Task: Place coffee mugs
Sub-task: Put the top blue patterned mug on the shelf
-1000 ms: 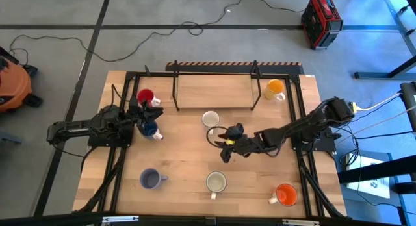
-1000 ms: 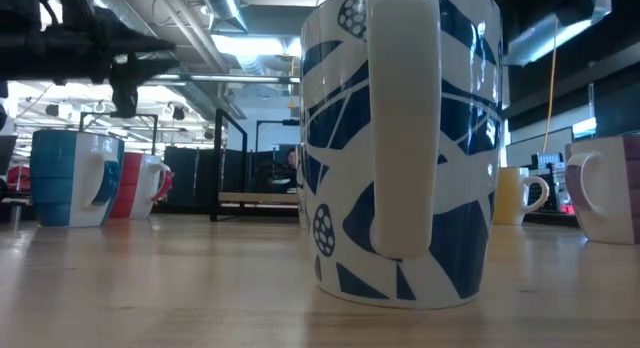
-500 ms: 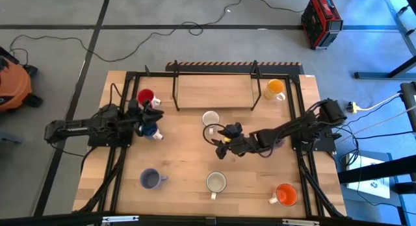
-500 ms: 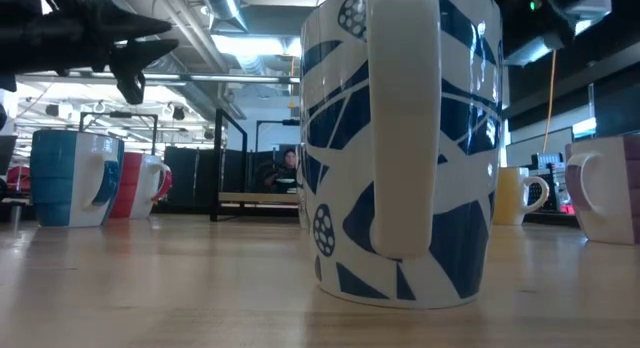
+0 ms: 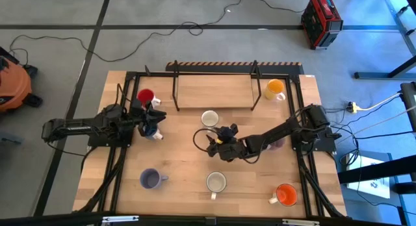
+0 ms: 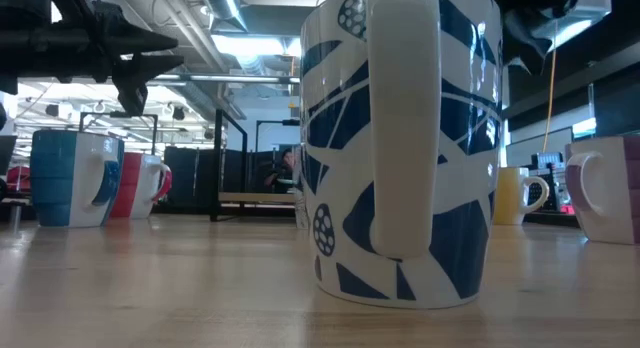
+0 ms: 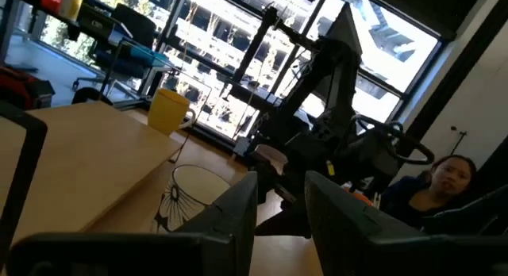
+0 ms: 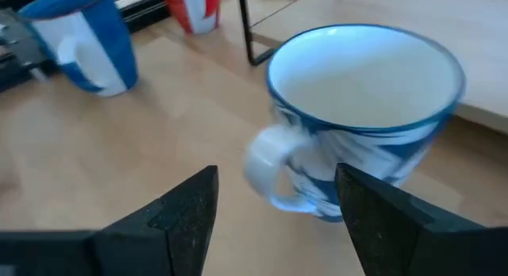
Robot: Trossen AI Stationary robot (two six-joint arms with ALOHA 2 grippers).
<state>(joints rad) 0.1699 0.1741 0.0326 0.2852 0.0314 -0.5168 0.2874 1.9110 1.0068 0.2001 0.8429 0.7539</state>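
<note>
in the low view a white mug with a blue pattern fills the middle of the picture, its rim is cut off at the top, and it hides the middle of the worktop behind it. the right gripper is near the middle of the worktop, and its fingers are spread wide with nothing between them. just ahead of them stands a white and blue mug, upright, its handle turned toward the fingers but not touching. the left gripper is at the left side over the blue mug, beside the red mug; i cannot tell if its fingers hold it, the arm covers that place. the yellow mug stands at the far right corner.
</note>
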